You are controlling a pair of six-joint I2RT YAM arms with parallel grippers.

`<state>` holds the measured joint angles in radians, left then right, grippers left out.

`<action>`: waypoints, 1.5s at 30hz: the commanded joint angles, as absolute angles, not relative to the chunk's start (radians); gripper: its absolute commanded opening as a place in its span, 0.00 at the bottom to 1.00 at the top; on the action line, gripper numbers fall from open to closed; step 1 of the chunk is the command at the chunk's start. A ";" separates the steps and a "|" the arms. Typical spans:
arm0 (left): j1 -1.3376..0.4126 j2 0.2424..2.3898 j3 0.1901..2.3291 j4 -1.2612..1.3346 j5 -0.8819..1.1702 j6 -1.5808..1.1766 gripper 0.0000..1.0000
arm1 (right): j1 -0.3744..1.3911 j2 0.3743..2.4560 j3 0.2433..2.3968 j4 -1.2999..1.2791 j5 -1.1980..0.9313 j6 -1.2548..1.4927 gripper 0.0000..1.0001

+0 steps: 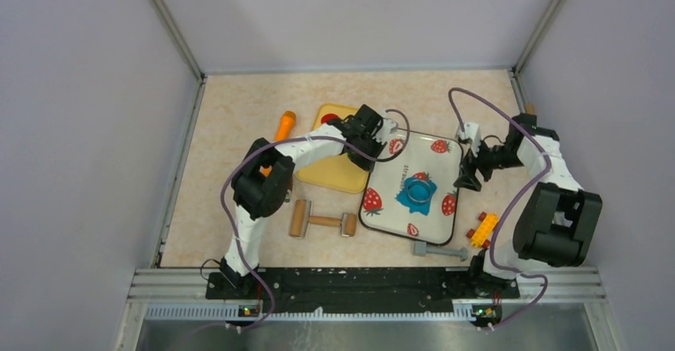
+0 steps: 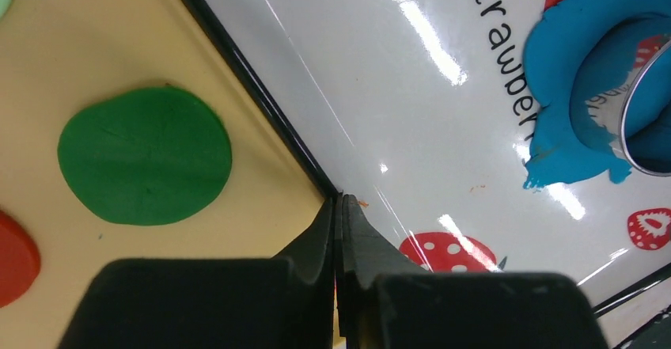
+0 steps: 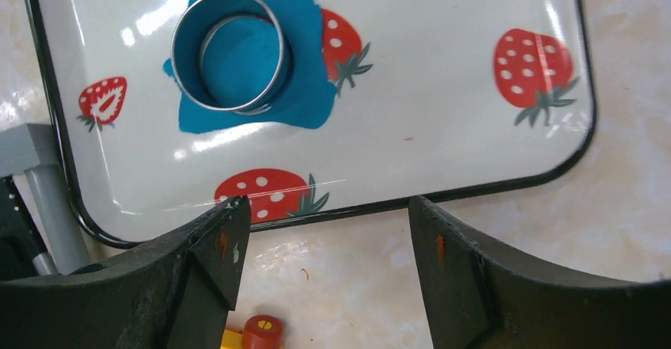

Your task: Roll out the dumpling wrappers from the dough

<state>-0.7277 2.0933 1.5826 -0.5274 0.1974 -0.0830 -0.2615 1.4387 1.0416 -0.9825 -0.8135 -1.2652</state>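
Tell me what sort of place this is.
Probably a robot lab cell staged as a toy kitchen: plain walls box in the table, two arms bolt to a rail, and a strawberry tray holds blue clay dough.

Left tool (image 2: 339, 200) (closed tight) at tray (image 2: 261, 105) rim; green disc (image 2: 145, 156) beside.

Bare surface (image 1: 239, 112) runs along the far wall. On the strawberry tray (image 1: 398, 156), a ring cutter (image 1: 415, 190) stands on the dough (image 3: 305, 88). The left hand (image 2: 339, 205) crowds its left rim, the right hand (image 3: 328, 210) its right rim, and the rolling pin (image 1: 322, 220) its near-left corner.
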 commanded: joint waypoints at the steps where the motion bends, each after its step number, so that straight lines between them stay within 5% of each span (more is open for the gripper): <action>1: -0.714 2.163 1.657 -0.601 0.157 0.096 0.00 | -0.232 1.542 1.070 -1.085 -0.807 -1.537 0.74; 25: -0.701 2.202 1.732 -0.624 0.285 0.100 0.00 | -0.019 1.808 1.135 -0.951 -0.700 -1.679 0.82; 40: -0.701 2.208 1.737 -0.618 0.291 0.088 0.00 | 0.058 1.870 1.114 -0.975 -0.589 -1.681 0.61; 45: -0.701 2.208 1.733 -0.617 0.291 0.089 0.00 | 0.067 1.880 1.115 -1.047 -0.583 -1.714 0.65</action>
<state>-0.7010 2.1822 1.7279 -0.6029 0.2901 0.0956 0.0479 1.8347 1.1458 -0.9672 -0.6556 -1.6829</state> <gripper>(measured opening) 0.004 0.642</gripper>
